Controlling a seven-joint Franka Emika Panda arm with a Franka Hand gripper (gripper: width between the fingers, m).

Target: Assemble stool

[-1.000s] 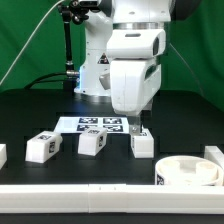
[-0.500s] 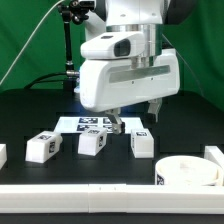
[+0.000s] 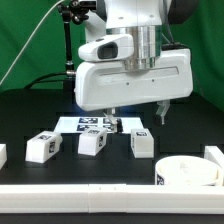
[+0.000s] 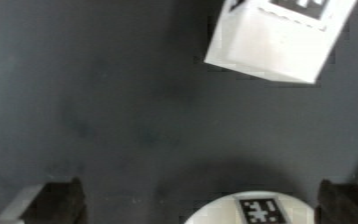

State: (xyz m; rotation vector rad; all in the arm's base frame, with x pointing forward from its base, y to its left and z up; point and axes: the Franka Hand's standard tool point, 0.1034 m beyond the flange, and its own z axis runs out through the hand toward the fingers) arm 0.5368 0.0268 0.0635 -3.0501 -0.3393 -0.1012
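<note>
Loosely spread, the stool's parts lie unjoined on the black table (image 3: pixel 30 120). The round seat (image 3: pixel 190 172) sits at the exterior view's right, close to the long white rail (image 3: pixel 90 196) along the front. Three legs stand in a row, each apart from the next: the first leg (image 3: pixel 41 147) toward the exterior view's left, the second leg (image 3: pixel 93 143) in the middle, and the third leg (image 3: pixel 142 143) nearest the seat but not touching it. The gripper (image 3: pixel 138 117) hangs over the table near the second and third legs, its jaws spread wide and holding nothing. The wrist view shows its fingers (image 4: pixel 55 202) far apart above bare table, with one leg and part of the seat in sight. Behind the legs lies the marker board (image 3: pixel 95 123).
</note>
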